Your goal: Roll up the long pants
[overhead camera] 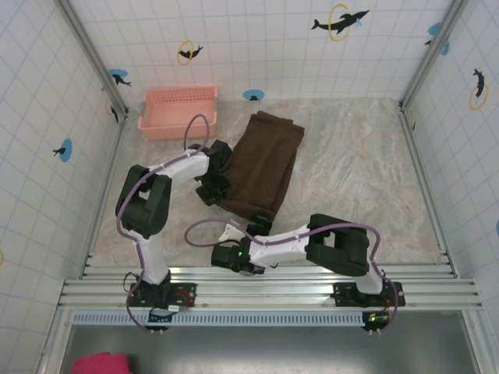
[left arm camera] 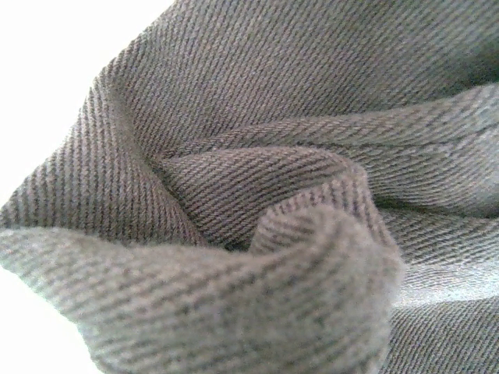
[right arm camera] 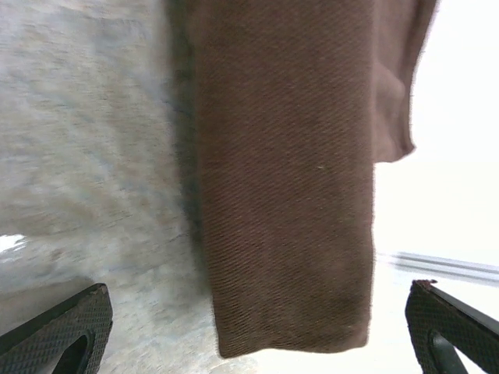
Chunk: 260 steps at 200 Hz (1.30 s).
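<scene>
Farthest left, off the table's near edge, lies one bright pink cloth lump (overhead camera: 101, 364), and at the far left corner of the table (overhead camera: 359, 171) stands one pink basket (overhead camera: 179, 111). My left gripper (overhead camera: 217, 185) comes next: it is closed tight at the left edge of the long pants (overhead camera: 265, 160), and its own camera sees a bunched ridge of the brown twill pressed up close, so I take it to be pinching that fold.

There is one pair of pants, folded into a single long band that lies flat near the table's middle. Its long axis runs from far to near, with the far end leaning right toward the back wall and the near end pointing at my bases.

My right gripper (overhead camera: 262, 224) sits just at that near end, jaws spread as wide as they go and holding nothing. In its wrist view the two fingertips (right arm camera: 66, 327) stand apart at the lower corners, with the band's squared end between them, touching neither
</scene>
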Available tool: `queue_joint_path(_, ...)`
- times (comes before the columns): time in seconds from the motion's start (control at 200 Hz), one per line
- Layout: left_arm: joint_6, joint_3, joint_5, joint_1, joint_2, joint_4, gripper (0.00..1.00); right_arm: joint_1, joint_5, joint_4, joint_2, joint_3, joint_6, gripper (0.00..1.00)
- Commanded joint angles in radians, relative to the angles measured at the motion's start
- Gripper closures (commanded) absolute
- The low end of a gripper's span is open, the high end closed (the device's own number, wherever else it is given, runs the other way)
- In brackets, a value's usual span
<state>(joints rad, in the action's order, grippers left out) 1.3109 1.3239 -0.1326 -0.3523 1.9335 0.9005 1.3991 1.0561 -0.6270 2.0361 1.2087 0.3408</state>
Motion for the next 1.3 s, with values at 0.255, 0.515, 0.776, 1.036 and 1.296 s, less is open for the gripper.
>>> queue_joint_path(0.255, -0.057, 0.051, 0.036, 0.001, 0.022, 0.119, 1.0, 0.007, 0.121, -0.135, 0.172, 0.068, 0.254, 0.0)
queue_joint_path(0.515, -0.059, 0.051, 0.037, 0.001, 0.013, 0.123, 1.0, -0.062, 0.082, -0.087, 0.205, 0.053, 0.219, 0.0)
queue_joint_path(0.776, -0.061, 0.051, 0.037, 0.004, 0.013, 0.128, 1.0, -0.109, 0.036, -0.015, 0.206, 0.048, 0.152, 0.71)
queue_joint_path(1.036, -0.064, 0.051, 0.035, 0.002, 0.012, 0.123, 1.0, -0.101, 0.021, 0.005, 0.19, 0.031, 0.126, 1.0)
queue_joint_path(1.296, -0.185, -0.018, 0.082, 0.001, -0.136, -0.025, 0.21, -0.13, -0.25, 0.151, 0.036, -0.073, -0.084, 1.0)
